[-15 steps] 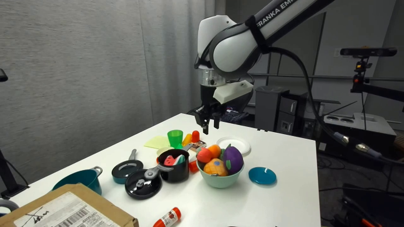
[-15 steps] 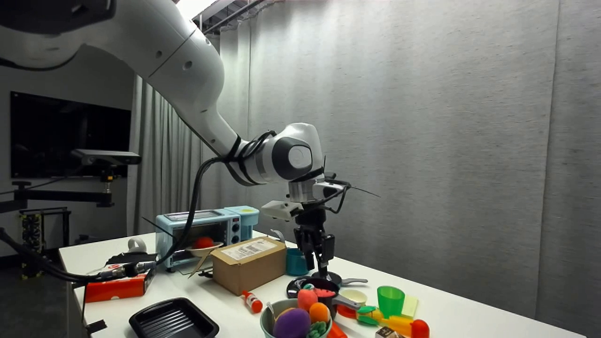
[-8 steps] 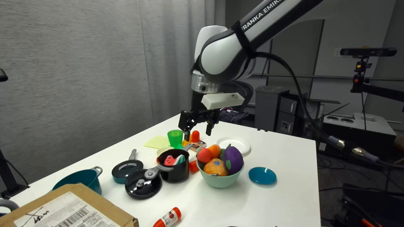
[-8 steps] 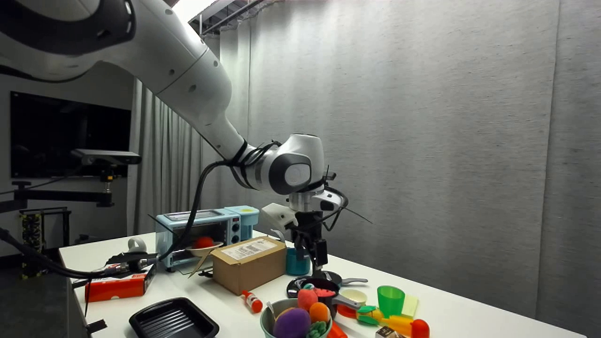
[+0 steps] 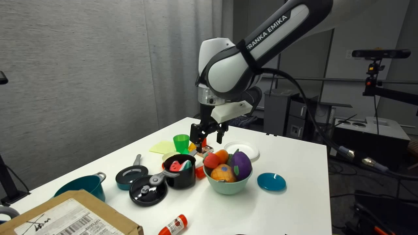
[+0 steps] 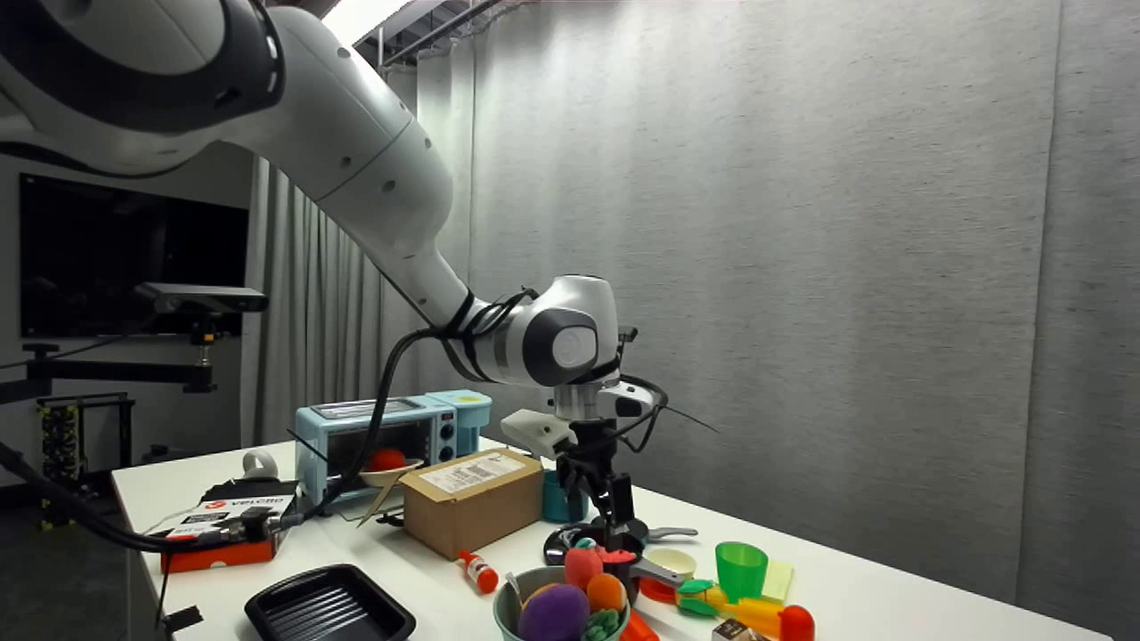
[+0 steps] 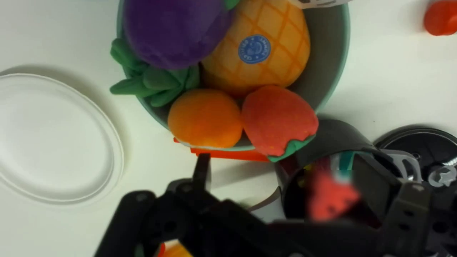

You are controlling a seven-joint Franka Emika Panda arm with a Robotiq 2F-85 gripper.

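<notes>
In an exterior view, farther left of the mint-green bowl (image 5: 225,188) we see a black lid (image 5: 157,196) on the desk (image 5: 298,210); just left of the bowl, a black saucepan (image 5: 183,181) holds a toy watermelon slice (image 5: 176,166). Our gripper (image 5: 209,144) hangs higher than the bowl, slightly left, its jaws spread apart. Right of the bowl lies a teal plate (image 5: 271,182).

The ceiling light (image 6: 365,14) is overexposed in an exterior view; in the wrist view, a soft shadow is thrown beside the white plate (image 7: 53,139) and the watermelon slice (image 7: 331,195) is blurred.
</notes>
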